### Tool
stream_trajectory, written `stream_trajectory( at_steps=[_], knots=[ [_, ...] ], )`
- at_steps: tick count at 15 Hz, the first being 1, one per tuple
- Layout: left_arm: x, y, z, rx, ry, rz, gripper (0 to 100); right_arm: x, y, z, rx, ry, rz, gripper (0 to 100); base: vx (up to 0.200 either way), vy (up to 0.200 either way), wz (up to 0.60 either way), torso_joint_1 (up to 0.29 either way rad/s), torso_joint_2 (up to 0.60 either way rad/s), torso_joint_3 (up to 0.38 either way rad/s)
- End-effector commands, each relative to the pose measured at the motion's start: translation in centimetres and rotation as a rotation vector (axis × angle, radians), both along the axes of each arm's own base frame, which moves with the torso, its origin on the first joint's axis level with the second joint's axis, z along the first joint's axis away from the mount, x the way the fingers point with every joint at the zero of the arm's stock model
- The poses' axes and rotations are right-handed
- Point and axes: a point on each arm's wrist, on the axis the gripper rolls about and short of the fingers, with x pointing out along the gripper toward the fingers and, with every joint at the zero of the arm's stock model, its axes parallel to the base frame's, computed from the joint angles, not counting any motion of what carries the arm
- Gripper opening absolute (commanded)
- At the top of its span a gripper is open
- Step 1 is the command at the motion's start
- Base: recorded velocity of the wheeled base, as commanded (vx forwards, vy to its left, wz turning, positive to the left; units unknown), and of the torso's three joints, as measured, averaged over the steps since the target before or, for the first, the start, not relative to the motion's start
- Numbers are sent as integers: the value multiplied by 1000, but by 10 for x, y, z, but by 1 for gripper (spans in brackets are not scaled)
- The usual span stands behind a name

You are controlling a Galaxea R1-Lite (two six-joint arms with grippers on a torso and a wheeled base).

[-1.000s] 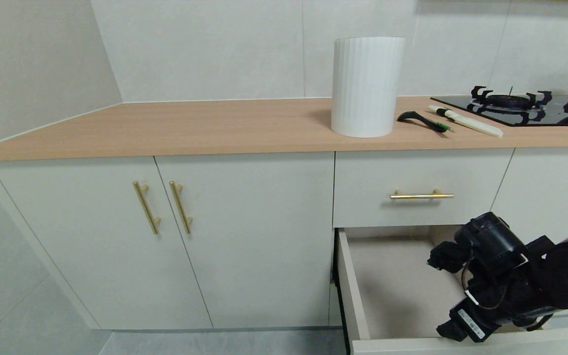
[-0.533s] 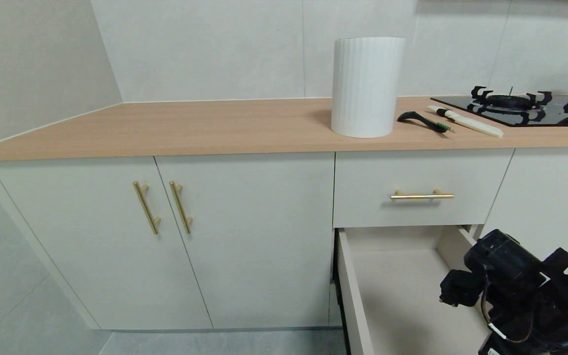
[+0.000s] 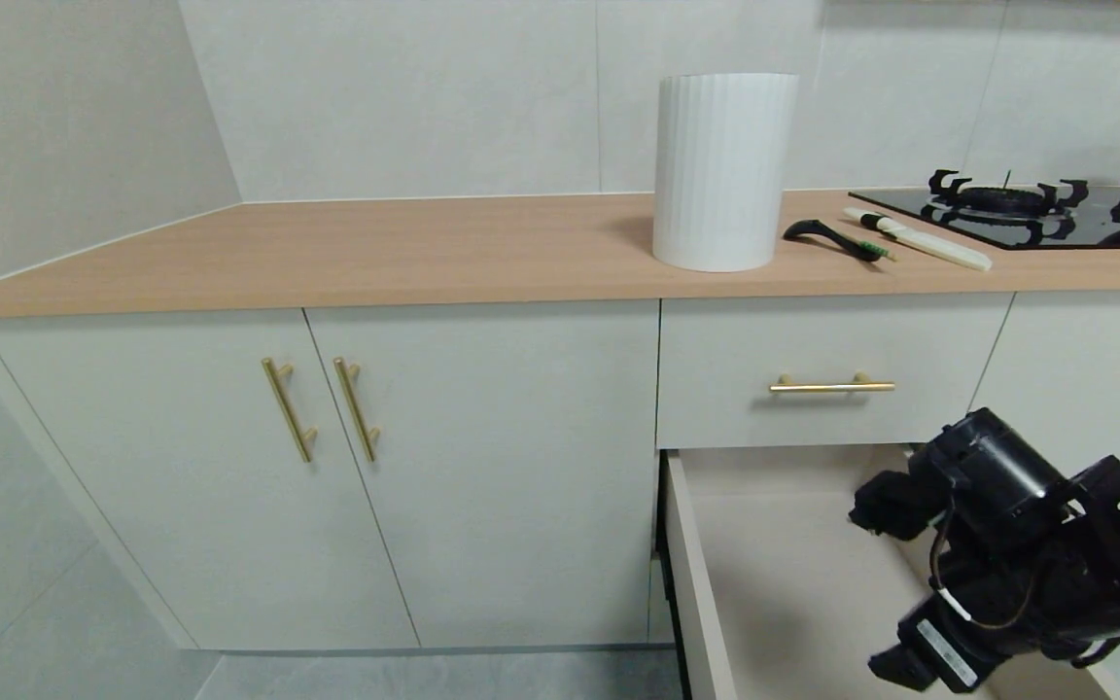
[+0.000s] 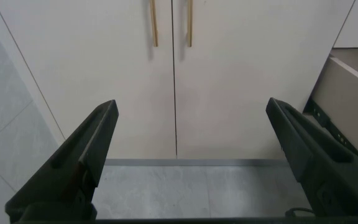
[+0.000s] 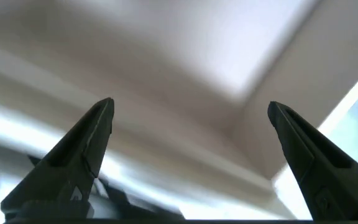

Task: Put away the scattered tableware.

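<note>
The scattered tableware lies on the wooden countertop (image 3: 375, 248), between a tall white ribbed container (image 3: 725, 170) and the black gas hob (image 3: 1027, 209). It is 2 pieces: a black utensil (image 3: 827, 236), perhaps a spoon or small ladle, though its shape is hard to make out, and a long pale knife-like piece (image 3: 925, 243) just beside it on the hob side. Whether they touch cannot be told. Below them is a closed drawer front with a gold bar handle (image 3: 832, 386), and under that the lower drawer (image 3: 701, 574) stands pulled out, with a pale floor. The right arm hangs over this open drawer's right side. In the right wrist view the right gripper (image 5: 190, 106) has its jaws wide apart with nothing between them, facing a blurred pale inner corner. The left gripper (image 4: 191, 106) sits low before the 2 cabinet doors (image 4: 229, 81), jaws likewise spread and empty. The doors' gold handles (image 4: 154, 25) are ahead of it, above the grey floor tiles (image 4: 166, 186).
</note>
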Motion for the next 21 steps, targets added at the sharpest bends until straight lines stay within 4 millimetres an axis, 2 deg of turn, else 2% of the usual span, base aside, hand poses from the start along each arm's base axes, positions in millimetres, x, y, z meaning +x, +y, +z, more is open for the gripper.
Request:
stream_trajectory(
  at_steps=[1,3,7,14,21],
  knots=[
    [0,0,0,-1,0,1,100,15,4,9,91,-89,-76,100,0,0,0,0,0,0],
    [0,0,0,-1,0,0,100,29,3,15,181,-199,-155,100,0,0,0,0,0,0],
    [0,0,0,-1,0,0,100,40,-9,25,236,-308,-209,100,0,0,0,0,0,0],
    [0,0,0,-1,0,0,100,45,-15,30,244,-346,-235,100,0,0,0,0,0,0],
    [0,0,0,-1,0,1,100,48,-18,28,243,-353,-248,100,0,0,0,94,-345,-265]
  ],
)
